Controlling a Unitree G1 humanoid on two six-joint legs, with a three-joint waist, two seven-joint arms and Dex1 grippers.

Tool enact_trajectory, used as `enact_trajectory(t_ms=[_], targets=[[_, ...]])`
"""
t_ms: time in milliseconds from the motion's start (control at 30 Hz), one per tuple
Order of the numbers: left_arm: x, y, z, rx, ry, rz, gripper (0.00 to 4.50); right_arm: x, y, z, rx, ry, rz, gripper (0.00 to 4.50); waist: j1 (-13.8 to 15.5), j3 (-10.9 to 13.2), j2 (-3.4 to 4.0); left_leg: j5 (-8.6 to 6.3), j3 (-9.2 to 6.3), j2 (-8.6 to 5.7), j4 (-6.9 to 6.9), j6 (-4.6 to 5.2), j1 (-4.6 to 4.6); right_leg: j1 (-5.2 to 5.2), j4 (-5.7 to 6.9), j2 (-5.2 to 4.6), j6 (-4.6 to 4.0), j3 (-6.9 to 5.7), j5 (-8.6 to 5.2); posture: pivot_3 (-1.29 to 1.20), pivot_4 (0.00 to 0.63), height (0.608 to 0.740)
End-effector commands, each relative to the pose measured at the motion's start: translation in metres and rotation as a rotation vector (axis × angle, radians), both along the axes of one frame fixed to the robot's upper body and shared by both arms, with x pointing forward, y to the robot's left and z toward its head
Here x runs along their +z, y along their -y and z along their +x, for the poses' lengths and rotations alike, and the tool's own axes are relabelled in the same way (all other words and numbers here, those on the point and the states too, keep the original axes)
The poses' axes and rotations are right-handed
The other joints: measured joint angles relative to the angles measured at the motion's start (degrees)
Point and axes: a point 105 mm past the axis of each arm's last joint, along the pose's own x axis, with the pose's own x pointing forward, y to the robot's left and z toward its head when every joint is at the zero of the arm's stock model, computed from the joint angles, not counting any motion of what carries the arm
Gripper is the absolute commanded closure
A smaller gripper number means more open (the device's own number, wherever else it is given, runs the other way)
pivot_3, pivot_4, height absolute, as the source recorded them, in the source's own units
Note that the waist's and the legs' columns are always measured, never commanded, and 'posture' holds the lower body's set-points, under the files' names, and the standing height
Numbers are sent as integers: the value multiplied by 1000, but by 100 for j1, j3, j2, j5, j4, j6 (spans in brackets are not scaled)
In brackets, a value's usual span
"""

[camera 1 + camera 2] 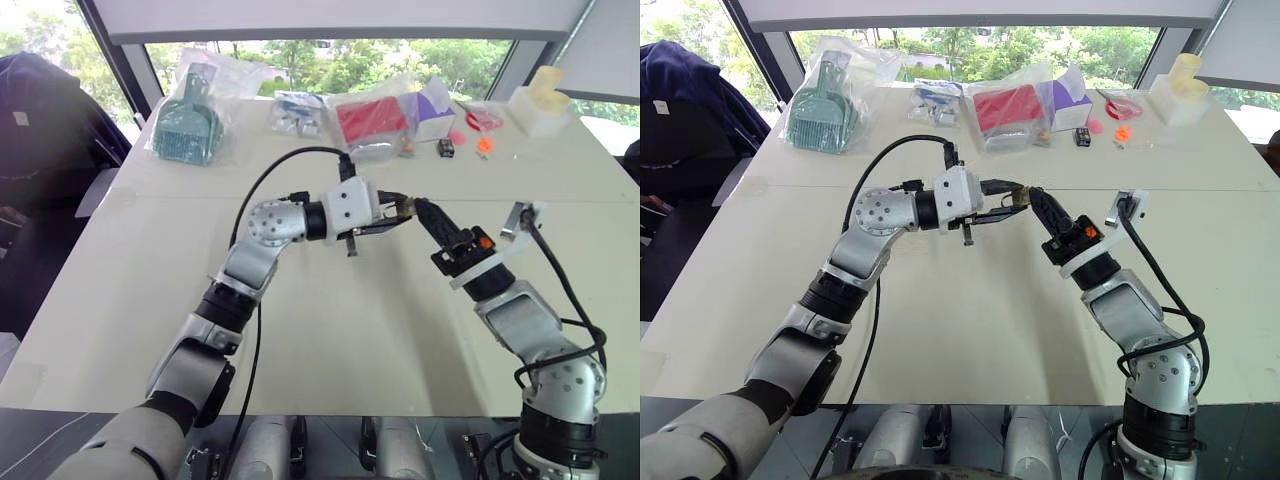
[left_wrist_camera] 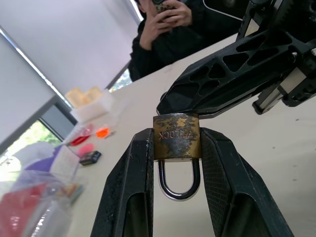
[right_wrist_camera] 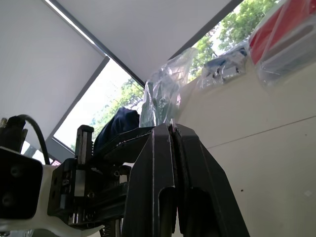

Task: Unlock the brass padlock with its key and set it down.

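arms (image 1: pixel 268 222): silver-grey shells, black joints
cables (image 1: pixel 262 180): black, looped off each wrist
fingers (image 2: pixel 129 192): matte black, cross-hatched pads
right wrist (image 1: pixel 484 241): orange dot, white bracket

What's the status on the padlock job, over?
Left tool shut on brass padlock, held above table, shackle closed. Right tool shut, tips at lock body; key not visible. Nothing blocking.

The brass padlock (image 2: pixel 176 137) carries stamped lettering, worn but readable.
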Motion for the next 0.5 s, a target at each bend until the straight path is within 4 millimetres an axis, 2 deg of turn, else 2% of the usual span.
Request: enact_trajectory(t_ms=[33, 133, 300, 500], targets=[[29, 4, -10, 14, 260, -69, 3732, -1, 1, 5, -35, -22, 43, 4440, -1, 0, 0, 0, 0, 0, 0, 0, 0, 0, 0, 0, 0, 0, 0, 0, 150, 735], [34, 5, -15, 44, 461, -86, 3732, -2, 1, 11, -76, -49, 106, 4440, -8, 0, 0, 0, 1, 0, -2, 0, 1, -1, 0, 0, 1, 0, 1, 0, 150, 735], [39, 4, -22, 83, 682, -130, 3732, 2, -5, 14, -85, -57, 151, 4440, 6, -1, 1, 0, 1, 0, -3, 0, 1, 0, 0, -1, 3, 0, 2, 0, 150, 735], [43, 0, -25, 120, 797, -208, 3732, 4, -6, 17, -95, -73, 170, 4440, -1, 0, 2, 0, 3, 1, -4, 0, 1, -1, 0, -2, 4, 0, 3, 0, 150, 735]])
